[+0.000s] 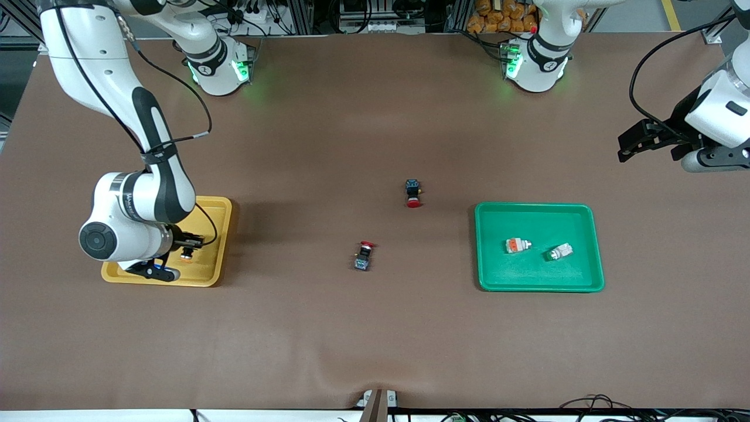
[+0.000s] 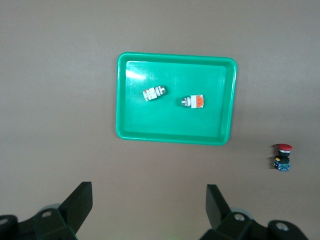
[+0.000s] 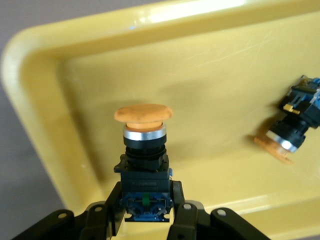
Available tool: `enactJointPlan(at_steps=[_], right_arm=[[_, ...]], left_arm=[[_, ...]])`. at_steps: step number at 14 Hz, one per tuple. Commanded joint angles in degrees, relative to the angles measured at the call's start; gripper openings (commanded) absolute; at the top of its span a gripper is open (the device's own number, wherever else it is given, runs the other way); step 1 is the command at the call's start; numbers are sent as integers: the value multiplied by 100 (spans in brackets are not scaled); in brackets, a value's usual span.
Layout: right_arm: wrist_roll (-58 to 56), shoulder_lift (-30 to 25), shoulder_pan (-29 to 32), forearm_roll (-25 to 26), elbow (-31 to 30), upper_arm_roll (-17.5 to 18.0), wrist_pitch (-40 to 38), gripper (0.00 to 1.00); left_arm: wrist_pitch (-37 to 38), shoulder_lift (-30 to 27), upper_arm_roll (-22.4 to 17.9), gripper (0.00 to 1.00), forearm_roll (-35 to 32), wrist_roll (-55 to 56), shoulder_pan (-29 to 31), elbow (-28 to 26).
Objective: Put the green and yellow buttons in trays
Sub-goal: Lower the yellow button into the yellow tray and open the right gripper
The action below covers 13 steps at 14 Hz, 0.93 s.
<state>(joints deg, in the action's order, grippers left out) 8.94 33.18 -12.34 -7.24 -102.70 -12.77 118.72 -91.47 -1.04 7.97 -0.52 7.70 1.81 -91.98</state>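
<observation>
My right gripper (image 1: 188,241) is down in the yellow tray (image 1: 218,258) and shut on the blue base of a dark-bodied button (image 3: 144,150) with an orange-yellow cap. It holds the button cap-forward over the tray floor (image 3: 200,90). A second orange-capped button (image 3: 292,125) lies on its side in the same tray. The green tray (image 1: 539,208) holds two white-bodied buttons, one with orange parts (image 1: 518,245) and one with green (image 1: 559,251). My left gripper (image 1: 636,143) hangs open and unladen, raised over the left arm's end of the table. Its wrist view shows the green tray (image 2: 175,137) below.
Two dark switches with red caps lie on the brown table between the trays. One (image 1: 414,193) lies farther from the front camera than the other (image 1: 364,255). The left wrist view shows one red-capped switch (image 2: 283,157) beside the green tray.
</observation>
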Motion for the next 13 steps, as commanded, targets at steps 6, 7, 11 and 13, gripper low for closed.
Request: enactJointPlan(at_steps=[6,7,11,13], right_arm=[[-129,-163,144,4,47,99,-128,100],[-138,-163,196,4,344,99,-478,100],[-147,-75,381,-179,1427,116,-1105,100],[-182,-84,469,-680,1874,108,-1175,100]], left_arm=[[94,-98,-6,100,105,-146,48,31],[94,-98,-6,100,87,-129,48,40],[94,16,-6,100,87,-102,48,145],[94,16,3,100,61,-93,22,163]])
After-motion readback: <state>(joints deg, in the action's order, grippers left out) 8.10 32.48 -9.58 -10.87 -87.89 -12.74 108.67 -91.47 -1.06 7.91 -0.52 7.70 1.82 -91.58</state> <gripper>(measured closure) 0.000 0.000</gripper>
